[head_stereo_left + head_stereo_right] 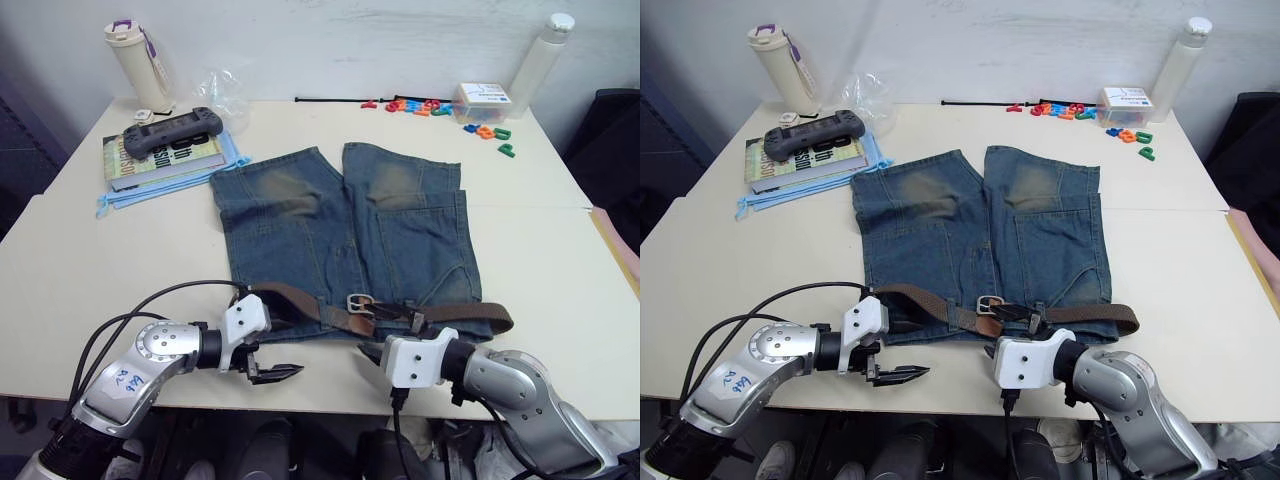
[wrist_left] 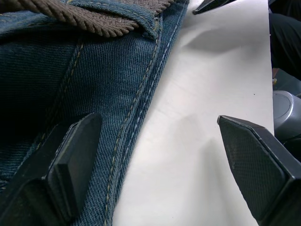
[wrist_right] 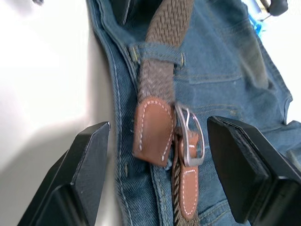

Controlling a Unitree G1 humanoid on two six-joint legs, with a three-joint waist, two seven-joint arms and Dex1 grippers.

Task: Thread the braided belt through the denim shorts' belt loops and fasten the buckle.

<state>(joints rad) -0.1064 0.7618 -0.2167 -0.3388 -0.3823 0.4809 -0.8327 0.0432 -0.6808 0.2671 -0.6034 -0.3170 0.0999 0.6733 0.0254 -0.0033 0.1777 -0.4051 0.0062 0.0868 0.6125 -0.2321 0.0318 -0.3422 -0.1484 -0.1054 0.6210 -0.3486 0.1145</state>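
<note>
The denim shorts (image 1: 345,235) lie flat mid-table, with the braided belt (image 1: 300,303) running along the waistband at the near edge. The right wrist view gets what the head views miss: the belt passing under a belt loop (image 3: 157,52), with the buckle (image 3: 190,136) just past it. Left gripper (image 1: 272,372) and right gripper (image 3: 169,174) both hang spread wide, holding nothing.

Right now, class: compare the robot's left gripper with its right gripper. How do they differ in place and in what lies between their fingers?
The left gripper sits off the shorts' left corner, over the waistband edge of the denim shorts and bare table. The right gripper points at the buckle, with the braided belt between its fingers. Both are open, holding nothing, low at the table's near edge.
</note>
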